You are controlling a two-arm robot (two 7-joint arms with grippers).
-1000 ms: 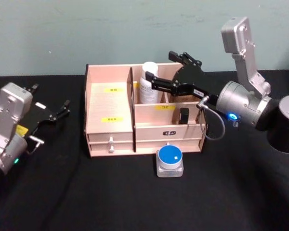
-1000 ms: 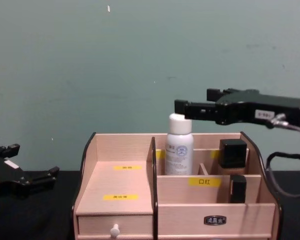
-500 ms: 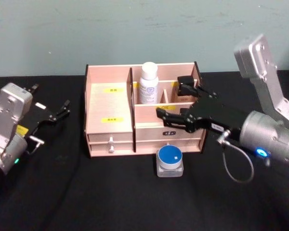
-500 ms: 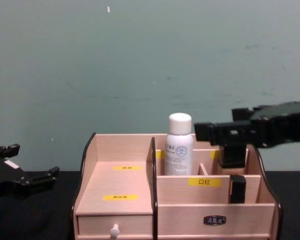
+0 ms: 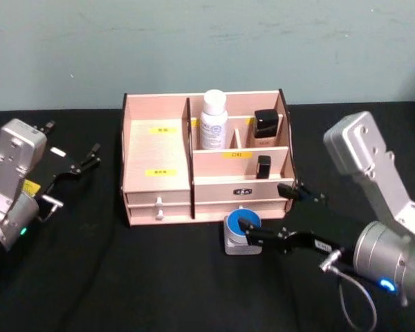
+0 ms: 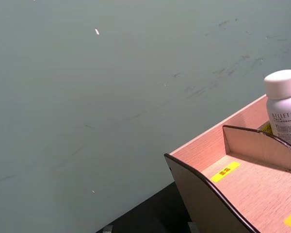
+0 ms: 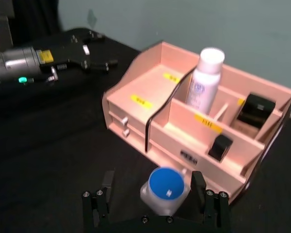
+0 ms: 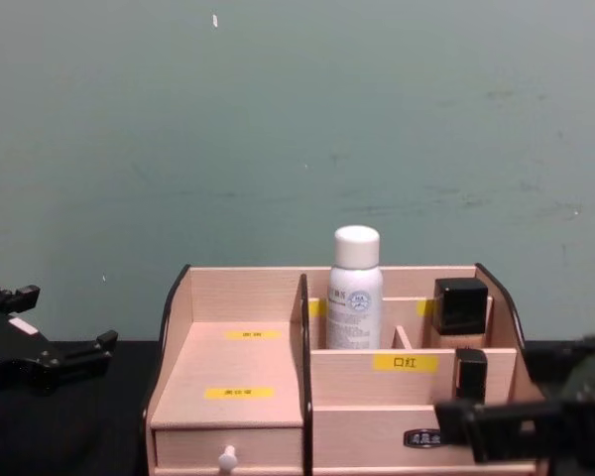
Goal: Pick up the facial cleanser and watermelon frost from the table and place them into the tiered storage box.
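Blue-lidded jar [image 5: 243, 232], probably the watermelon frost, sat on the table [image 5: 159, 277] just before the tiered storage box [image 5: 155, 149]. The right gripper [image 7: 153, 182] was approaching it from above, jaws apart. Next it needed to come down around the jar, close, lift and set it in a compartment. White bottle [image 5: 213, 119] already stood inside. Left gripper [image 5: 75, 160] was parked, spread. Jar label unreadable, pads not yet touching the jar.

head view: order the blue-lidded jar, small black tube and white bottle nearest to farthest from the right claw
1. blue-lidded jar, below and beyond the open right claw
2. small black tube, front right compartment of the tiered storage box
3. white bottle, back compartment
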